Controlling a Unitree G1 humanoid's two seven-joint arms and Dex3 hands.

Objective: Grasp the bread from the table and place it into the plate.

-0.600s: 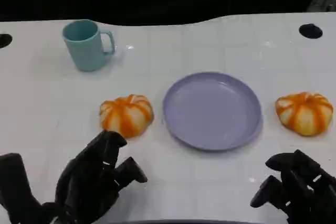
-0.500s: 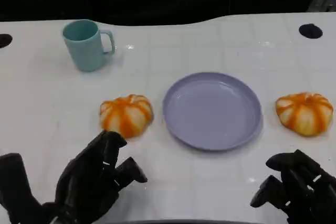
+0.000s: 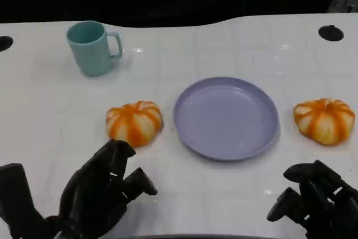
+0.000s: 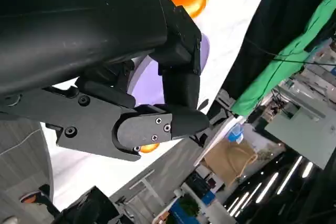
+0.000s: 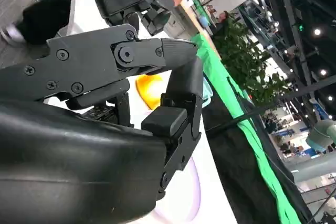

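Between the two pumpkin-shaped bread rolls, the lavender plate [image 3: 226, 118] lies bare, so nothing is placed yet. One roll [image 3: 135, 122] sits just left of the plate, the other [image 3: 324, 120] near its right. Both hands wait at the near edge: the left hand [image 3: 103, 188], fingers nearly closed and holding nothing, the right hand [image 3: 313, 200] curled and likewise holding nothing. A teal mug [image 3: 92, 47] stands far left, well clear of any path.
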